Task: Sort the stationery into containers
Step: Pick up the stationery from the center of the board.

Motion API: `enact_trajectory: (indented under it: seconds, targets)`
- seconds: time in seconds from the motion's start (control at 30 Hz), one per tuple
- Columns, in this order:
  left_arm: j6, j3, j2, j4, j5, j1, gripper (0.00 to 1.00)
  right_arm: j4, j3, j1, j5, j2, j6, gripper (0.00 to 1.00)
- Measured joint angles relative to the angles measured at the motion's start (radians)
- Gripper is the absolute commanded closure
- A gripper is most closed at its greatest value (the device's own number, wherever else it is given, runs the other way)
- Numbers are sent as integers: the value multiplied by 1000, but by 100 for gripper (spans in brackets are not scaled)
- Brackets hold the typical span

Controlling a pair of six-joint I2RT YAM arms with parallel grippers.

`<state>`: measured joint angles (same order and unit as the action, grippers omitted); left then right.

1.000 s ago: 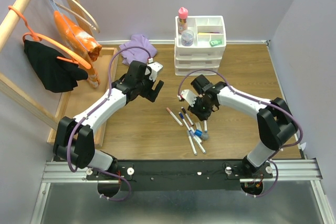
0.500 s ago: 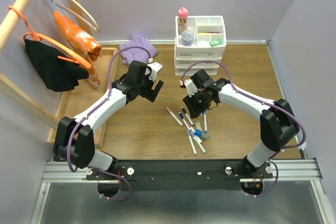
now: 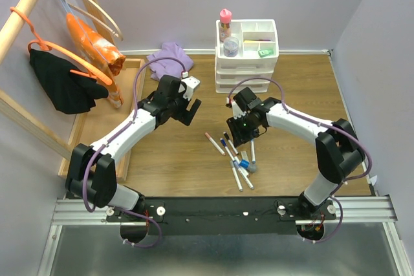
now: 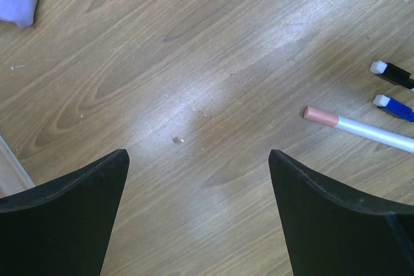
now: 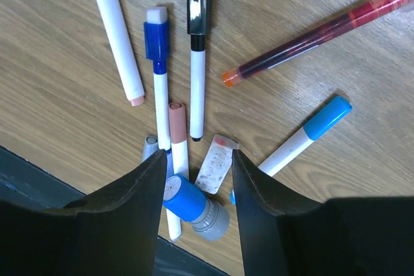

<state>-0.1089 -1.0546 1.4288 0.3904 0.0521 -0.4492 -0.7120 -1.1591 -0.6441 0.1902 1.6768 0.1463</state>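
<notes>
Now I see L gripper (image 4: pixel 197 154) wide open, empty. R gripper (image 5: pixel 198 154) part-open, empty, over thin white coloured-cap markers (image 5: pixel 196 82).

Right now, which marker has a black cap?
The black-capped marker with a white end, lying beside the blue-capped marker. The other caps are blue, light blue, grey or pinkish.

A white plastic three-drawer unit (image 3: pixel 246 72) stood at the far edge of the wooden table (image 3: pixel 174 159). In its top tray, on the left, a pink-capped glue bottle (image 3: pixel 225 24) stood behind a small grey round jar (image 3: pixel 231 46). A purple cloth (image 3: pixel 169 56) lay left of the unit, and thin white markers (image 3: pixel 236 159) lay scattered before it.
</notes>
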Motion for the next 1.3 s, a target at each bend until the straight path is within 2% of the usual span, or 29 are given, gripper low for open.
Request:
enact_trajectory:
  seconds: [0.67,0.87,0.9,0.93,1.0,1.03,1.07,1.3]
  targets:
    - [0,15,0,-1,-11,0,2,-14,80,0,-47,47,48,51]
    - [0,15,0,-3,-11,0,2,-15,73,0,-49,83,52,56]
    - [0,15,0,-3,-11,0,2,-16,70,0,-50,86,52,58]
    - [0,15,0,-3,-11,0,2,-17,67,0,-51,90,54,69]
    - [0,15,0,-5,-11,0,2,-21,61,-1,-56,97,55,83]
    - [0,15,0,-5,-11,0,2,-21,59,-3,-63,99,54,93]
    - [0,15,0,-6,-11,0,2,-23,56,-3,-68,101,55,97]
    - [0,15,0,-2,-11,0,2,-56,25,-8,-103,80,40,99]
